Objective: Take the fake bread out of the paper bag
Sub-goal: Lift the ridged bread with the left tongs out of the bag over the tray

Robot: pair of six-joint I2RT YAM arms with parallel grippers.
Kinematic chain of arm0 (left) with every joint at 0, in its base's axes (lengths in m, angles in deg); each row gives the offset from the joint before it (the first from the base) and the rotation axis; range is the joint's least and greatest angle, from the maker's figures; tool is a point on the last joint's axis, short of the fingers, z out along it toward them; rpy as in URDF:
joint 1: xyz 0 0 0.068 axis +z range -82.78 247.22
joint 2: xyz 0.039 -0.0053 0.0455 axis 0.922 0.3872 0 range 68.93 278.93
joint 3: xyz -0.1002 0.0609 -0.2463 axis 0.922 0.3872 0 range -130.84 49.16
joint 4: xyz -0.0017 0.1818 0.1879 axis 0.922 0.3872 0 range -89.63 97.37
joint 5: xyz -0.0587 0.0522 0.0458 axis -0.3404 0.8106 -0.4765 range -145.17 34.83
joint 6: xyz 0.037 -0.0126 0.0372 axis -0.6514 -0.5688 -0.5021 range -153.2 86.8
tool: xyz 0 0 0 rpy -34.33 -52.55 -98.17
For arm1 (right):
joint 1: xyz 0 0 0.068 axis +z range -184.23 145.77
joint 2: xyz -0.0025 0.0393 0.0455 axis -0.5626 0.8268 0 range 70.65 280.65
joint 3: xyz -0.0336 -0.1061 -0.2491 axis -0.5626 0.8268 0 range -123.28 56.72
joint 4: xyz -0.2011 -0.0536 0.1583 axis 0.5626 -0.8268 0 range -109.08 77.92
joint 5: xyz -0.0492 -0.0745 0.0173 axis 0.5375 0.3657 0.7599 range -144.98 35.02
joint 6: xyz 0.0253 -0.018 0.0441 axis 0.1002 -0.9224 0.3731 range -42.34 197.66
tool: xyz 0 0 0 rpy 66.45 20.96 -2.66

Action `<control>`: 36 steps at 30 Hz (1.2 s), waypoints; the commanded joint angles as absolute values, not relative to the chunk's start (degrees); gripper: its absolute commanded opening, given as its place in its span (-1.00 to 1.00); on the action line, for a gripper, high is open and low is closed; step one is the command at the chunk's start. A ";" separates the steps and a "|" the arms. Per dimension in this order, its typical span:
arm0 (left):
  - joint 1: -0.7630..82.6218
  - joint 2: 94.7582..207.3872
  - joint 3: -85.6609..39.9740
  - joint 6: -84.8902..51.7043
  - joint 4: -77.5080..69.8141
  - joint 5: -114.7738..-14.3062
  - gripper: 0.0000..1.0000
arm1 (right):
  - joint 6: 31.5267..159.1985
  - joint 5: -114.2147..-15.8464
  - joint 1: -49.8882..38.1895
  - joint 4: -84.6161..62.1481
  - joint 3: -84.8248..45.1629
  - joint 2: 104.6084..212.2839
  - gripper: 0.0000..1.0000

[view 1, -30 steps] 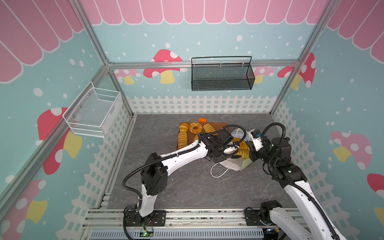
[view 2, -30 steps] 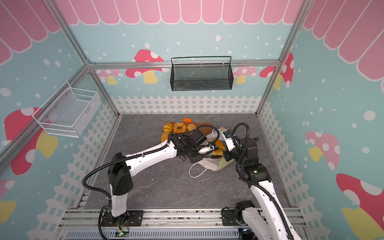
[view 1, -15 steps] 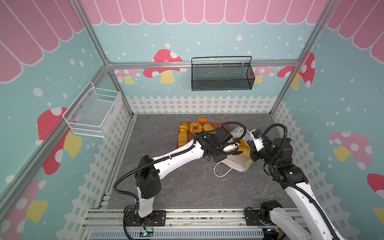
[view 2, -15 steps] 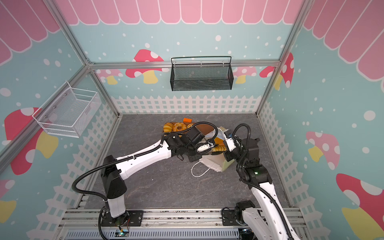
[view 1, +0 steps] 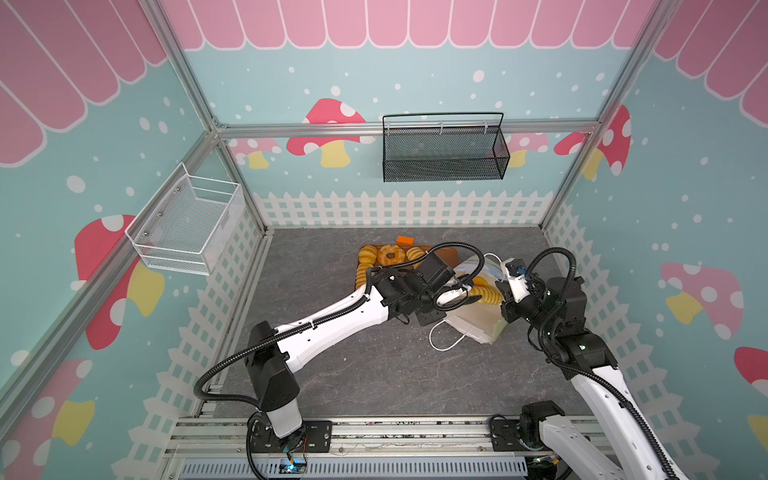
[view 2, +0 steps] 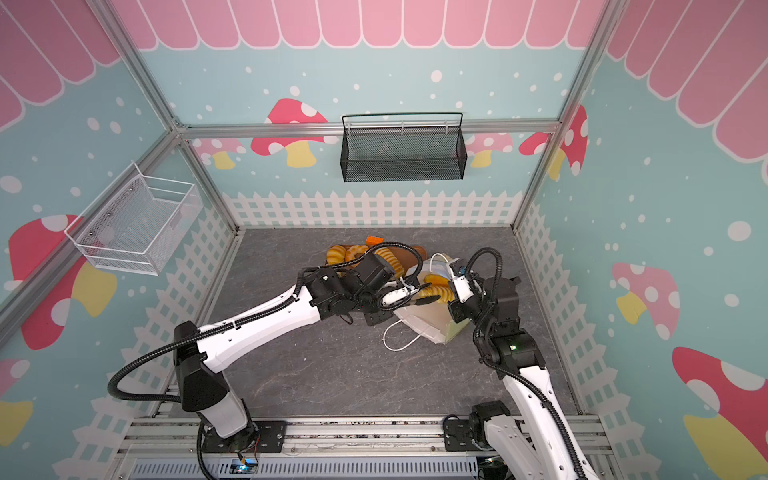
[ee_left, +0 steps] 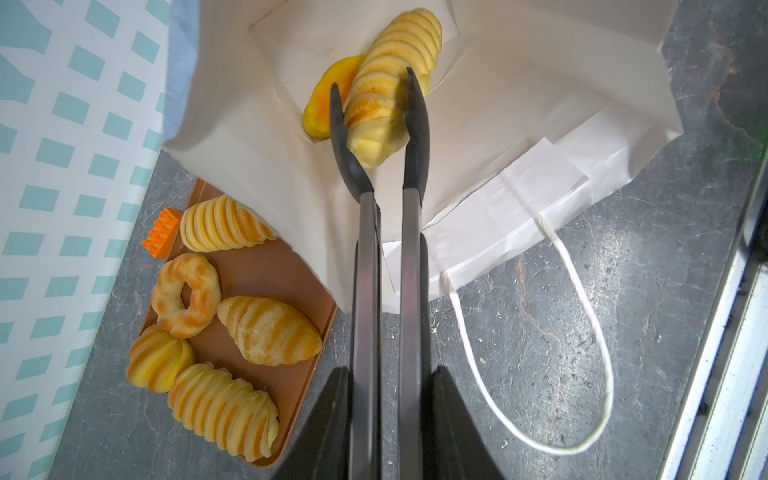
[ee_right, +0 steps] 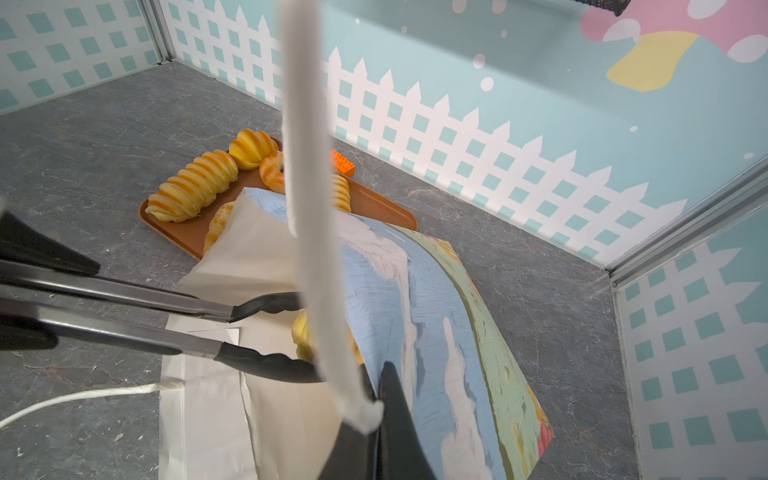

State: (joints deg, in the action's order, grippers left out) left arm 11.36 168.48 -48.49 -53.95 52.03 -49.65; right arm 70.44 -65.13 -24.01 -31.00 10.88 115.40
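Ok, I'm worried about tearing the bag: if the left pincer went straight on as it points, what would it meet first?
The left pincer carries tongs whose tips flank the ridged roll in the paper bag; going on, probably that roll first, then the bag's white lining.

teal mushroom-print walls [view 1: 415,62], white picket trim [view 1: 399,208], grey marbled floor [view 1: 374,374].

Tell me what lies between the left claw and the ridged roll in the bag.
Tongs, held by the left claw; their tips flank the ridged roll in the paper bag, as the left wrist view shows.
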 commanded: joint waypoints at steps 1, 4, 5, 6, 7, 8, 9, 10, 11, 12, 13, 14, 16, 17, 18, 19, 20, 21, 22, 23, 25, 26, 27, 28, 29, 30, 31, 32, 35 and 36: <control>10.62 165.11 -48.31 -53.24 50.73 -48.32 -1.00 | 70.31 -65.04 -23.73 -30.37 9.95 115.38 -1.00; 10.56 164.89 -48.27 -53.28 50.97 -47.82 -1.00 | 70.27 -64.47 -23.69 -30.02 9.99 115.46 -1.00; 10.46 164.91 -48.40 -53.33 51.23 -47.05 -1.00 | 70.27 -64.16 -23.72 -29.79 10.22 115.53 -1.00; 10.32 164.90 -48.49 -53.33 51.43 -46.22 -1.00 | 70.32 -63.45 -23.76 -29.62 10.17 115.75 -1.00; 10.23 164.80 -48.49 -53.20 51.48 -45.82 -1.00 | 70.37 -62.83 -23.67 -29.66 10.11 116.05 -1.00; 10.20 164.64 -48.48 -53.07 51.43 -45.77 -1.00 | 70.41 -61.95 -23.77 -29.96 9.87 116.35 -1.00; 10.11 164.51 -48.62 -52.90 51.35 -45.66 -1.00 | 70.56 -61.35 -23.74 -30.06 9.61 116.67 -1.00; 10.01 164.39 -48.75 -52.80 51.26 -45.48 -1.00 | 70.71 -61.03 -23.74 -30.26 9.36 116.86 -1.00; 9.98 164.29 -48.84 -52.80 51.10 -45.26 -1.00 | 70.80 -60.59 -23.73 -30.50 9.11 117.04 -1.00; 9.83 164.12 -48.84 -53.01 50.84 -45.29 -1.00 | 70.97 -59.86 -23.77 -30.61 8.98 117.30 -1.00; 9.81 164.04 -48.84 -53.14 50.59 -45.17 -1.00 | 71.12 -59.14 -23.71 -30.86 8.85 117.55 -1.00; 9.66 163.97 -48.93 -53.40 50.32 -45.16 -1.00 | 71.27 -58.46 -23.75 -31.06 8.81 117.81 -1.00; 9.66 163.93 -49.34 -53.84 50.29 -44.98 -1.00 | 71.88 -57.48 -23.70 -31.10 8.88 118.17 -1.00; 9.66 163.93 -49.61 -54.15 50.29 -44.81 -1.00 | 72.20 -57.06 -23.76 -31.07 8.98 118.24 -1.00; 9.67 163.83 -49.76 -54.37 50.29 -44.71 -1.00 | 72.54 -56.79 -23.75 -30.78 9.10 118.28 -1.00; 9.59 163.69 -49.87 -54.54 50.29 -44.58 -1.00 | 72.66 -56.74 -23.75 -30.66 9.22 118.48 -1.00; 9.57 163.46 -49.90 -54.69 50.28 -44.46 -1.00 | 72.85 -56.72 -23.74 -30.57 9.26 118.54 -1.00; 9.58 163.15 -49.90 -54.73 50.29 -44.45 -1.00 | 72.86 -56.89 -23.74 -30.56 9.25 118.83 -1.00; 9.57 162.99 -49.90 -54.73 50.25 -44.41 -1.00 | 72.81 -57.02 -23.65 -30.60 9.14 118.89 -1.00; 9.56 162.80 -49.81 -54.73 50.29 -44.45 -1.00 | 72.68 -57.08 -23.77 -30.54 9.04 119.00 -1.00; 9.57 162.79 -49.48 -54.50 50.29 -44.45 -1.00 | 72.64 -57.06 -23.76 -30.46 8.79 119.09 -1.00; 9.56 162.86 -49.22 -54.23 50.24 -44.73 -1.00 | 72.51 -57.15 -23.77 -30.38 8.69 119.14 -1.00; 9.56 163.01 -48.96 -53.97 50.15 -44.85 -1.00 | 72.53 -57.17 -23.70 -30.43 8.63 119.14 -1.00; 9.57 163.19 -48.78 -53.77 50.03 -44.90 -1.00 | 72.55 -57.18 -23.76 -30.35 8.57 119.15 -1.00; 9.61 163.46 -48.67 -53.60 49.94 -44.85 -1.00 | 72.55 -57.19 -23.68 -30.41 8.53 119.16 -1.00; 9.56 163.62 -48.80 -53.50 49.83 -44.73 -1.00 | 72.61 -57.18 -23.69 -30.41 8.50 119.24 -1.00; 9.57 163.68 -48.99 -53.42 49.86 -44.80 -1.00 | 72.64 -57.24 -23.70 -30.43 8.54 119.25 -1.00; 9.57 163.72 -49.25 -53.46 49.86 -44.57 -1.00 | 72.70 -57.34 -23.77 -30.48 8.55 119.35 -1.00; 9.57 163.26 -50.10 -53.92 49.77 -44.04 -1.00 | 72.87 -56.85 -23.67 -30.37 8.56 119.85 -1.00; 9.63 163.00 -50.24 -54.05 49.77 -43.81 -1.00 | 72.99 -56.51 -23.73 -30.37 8.38 120.11 -1.00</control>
State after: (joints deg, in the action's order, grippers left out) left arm 9.77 164.94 -48.25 -54.00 51.99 -45.04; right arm 72.19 -57.31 -23.99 -30.74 10.02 119.57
